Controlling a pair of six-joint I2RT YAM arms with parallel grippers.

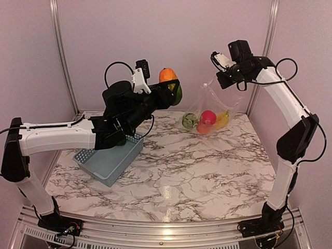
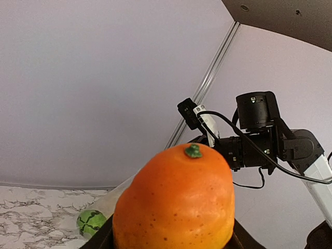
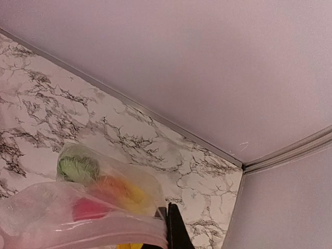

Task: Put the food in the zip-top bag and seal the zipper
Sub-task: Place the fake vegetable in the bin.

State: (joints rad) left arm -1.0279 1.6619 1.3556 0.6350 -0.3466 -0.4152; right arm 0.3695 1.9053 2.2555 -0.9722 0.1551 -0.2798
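Orange-green fruit (image 1: pixel 167 75), black-veined white table (image 1: pixel 207 171).

Edges and plastic swallow the detail
Orange fruit (image 2: pixel 174 202) cut by the lower edge; zip-top bag (image 3: pixel 52 212) cropped below, its contents a coloured blur behind plastic.

We see the clear zip-top bag (image 1: pixel 212 101) hanging at the table's (image 1: pixel 197 176) one o'clock, pinkish zipper (image 3: pixel 93 234) uppermost — striped melon (image 1: pixel 189 120), red apple (image 1: pixel 208 118) and yellow banana (image 1: pixel 223 120) pooled at its bottom. At its ten o'clock an orange-green fruit (image 1: pixel 169 79) sits aloft, orange side up.
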